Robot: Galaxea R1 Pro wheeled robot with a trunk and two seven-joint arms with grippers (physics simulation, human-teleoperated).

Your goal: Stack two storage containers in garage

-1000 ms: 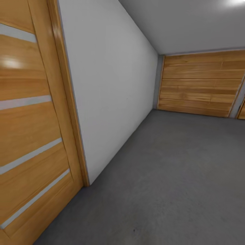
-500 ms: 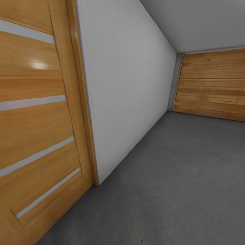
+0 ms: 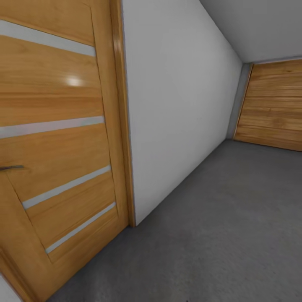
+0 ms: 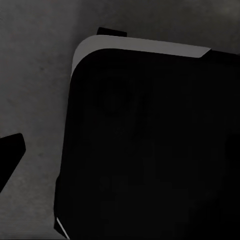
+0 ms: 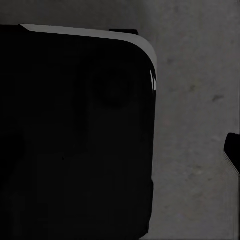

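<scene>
I am in the garage. Its dark grey concrete floor stretches ahead and to the right in the head view. The two storage containers are out of view. In the left wrist view one dark fingertip pokes in over the grey floor, beside a big black rounded body of the robot. The right wrist view has a similar dark fingertip at its edge, over the floor and beside the same kind of black body. Nothing shows between the fingers.
An orange wooden door with pale stripes and a small dark handle stands close on the left. A plain pale grey wall runs from it to a wide orange plank panel at the far end.
The whole head view has shifted: the camera has turned left, so the door takes up more of the picture, its handle has come into view, and the far plank panel has slid right.
</scene>
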